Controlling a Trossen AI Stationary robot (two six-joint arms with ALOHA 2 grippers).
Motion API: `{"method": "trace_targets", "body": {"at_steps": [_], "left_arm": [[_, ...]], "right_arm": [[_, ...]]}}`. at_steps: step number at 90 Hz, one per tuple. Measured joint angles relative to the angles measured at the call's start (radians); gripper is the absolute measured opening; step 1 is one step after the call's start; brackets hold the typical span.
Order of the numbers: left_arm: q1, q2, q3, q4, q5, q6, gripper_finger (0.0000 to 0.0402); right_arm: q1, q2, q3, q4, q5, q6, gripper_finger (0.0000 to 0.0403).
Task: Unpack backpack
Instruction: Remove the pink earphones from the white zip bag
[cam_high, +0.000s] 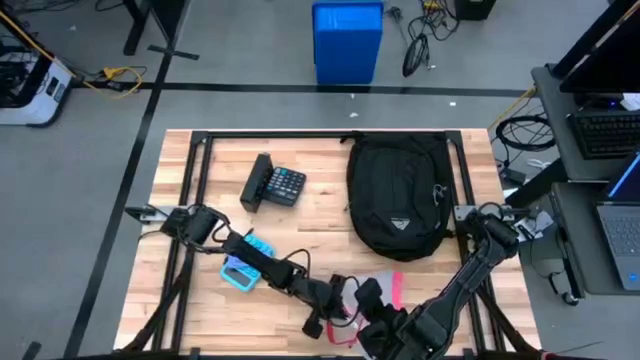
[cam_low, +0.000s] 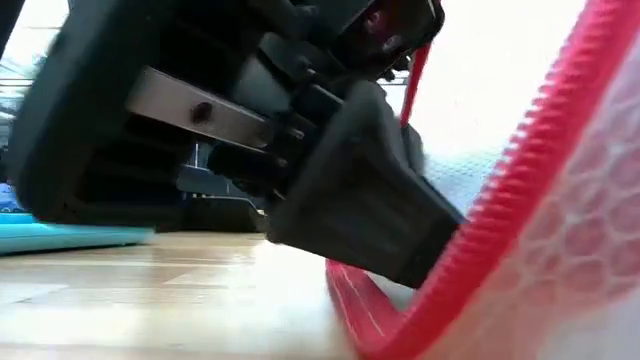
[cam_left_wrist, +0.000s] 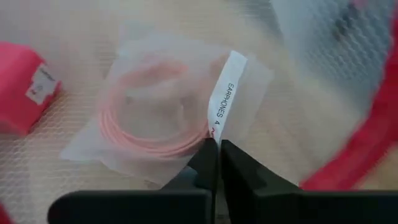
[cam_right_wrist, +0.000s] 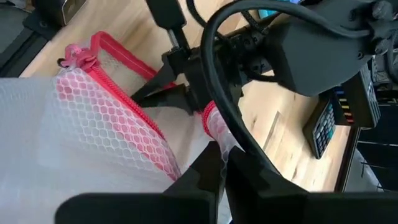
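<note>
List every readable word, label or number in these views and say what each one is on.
"EARPHONES 4": on the white paper label of the clear earphone bag, pinched by the left gripper.
Red block's small tag: print too blurred to read.
Calculator keys: too small to read.
Backpack logo patch: no legible text.

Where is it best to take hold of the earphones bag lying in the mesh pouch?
Probably pinch the earphones bag at its thin edge by the white label, entering through the mesh pouch mouth: it lies flat, coil bulging mid-bag.
</note>
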Motion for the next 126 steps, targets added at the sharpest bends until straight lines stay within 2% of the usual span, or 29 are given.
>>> {"method": "trace_targets", "body": {"at_steps": [18, 29, 38, 51, 73, 104, 126], "left_arm": [[-0.022, -0.099, -0.001, -0.181, -0.090, 0.022, 0.0000], [-0.045, -0.132, -0.001, -0.204, -0.145, 0.035, 0.0000], [-0.061, -0.149, 0.002, -0.165, -0.152, 0.055, 0.0000], [-0.081, -0.176, 0.001, -0.199, -0.186, 0.072, 0.0000], [-0.116, -0.271, 0.001, -0.385, -0.319, 0.066, 0.0000], [-0.205, -0.441, 0.002, -0.695, -0.525, -0.122, 0.0000], [-0.298, -0.508, 0.001, -0.995, -0.680, -0.366, 0.0000]], "right_arm": [[0.010, 0.000, 0.000, -0.029, 0.003, 0.038, 0.0000], [0.009, 0.000, 0.000, -0.031, 0.003, 0.045, 0.0000], [0.004, 0.000, 0.000, -0.032, 0.003, 0.045, 0.0000], [0.004, 0.000, 0.000, -0.035, 0.003, 0.045, 0.0000], [0.004, -0.001, 0.000, -0.064, 0.000, 0.096, 0.0000], [0.005, -0.001, 0.000, -0.181, -0.001, 0.258, 0.0000], [0.005, -0.001, 0.000, -0.243, -0.001, 0.349, 0.0000]]}}
